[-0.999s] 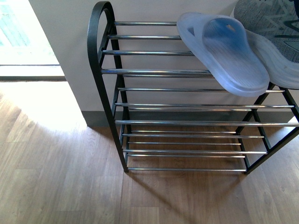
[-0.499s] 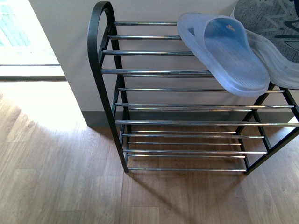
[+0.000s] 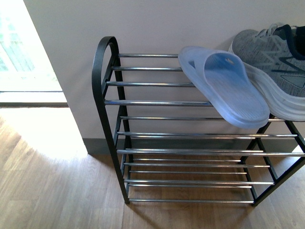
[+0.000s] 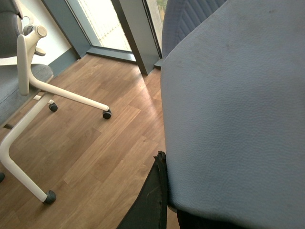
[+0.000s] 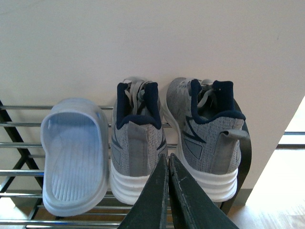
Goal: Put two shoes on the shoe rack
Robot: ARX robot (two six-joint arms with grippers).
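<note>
Shoes sit on the top shelf of the shoe rack [image 3: 106, 71]: one pale blue slide sandal [image 5: 74, 152] beside two grey sneakers [image 5: 137, 143], [image 5: 206, 133]. All three lie lengthwise front to back, toes toward the wall, heels at the rack's front edge; the sandal angles slightly across the rods. The rack stands on a wooden floor [image 3: 52, 191] against a plain pale wall [image 3: 143, 24], sunlight falling beside it. In the front view the sneakers are cut off at the edge. The right gripper [image 5: 168, 191] hangs before the sneakers' heels, fingers pressed together, holding nothing. The left wrist view shows a blue-grey surface [image 4: 238, 105], a white office chair [image 4: 33, 95], and a dark piece I cannot identify; the left gripper is closed.
</note>
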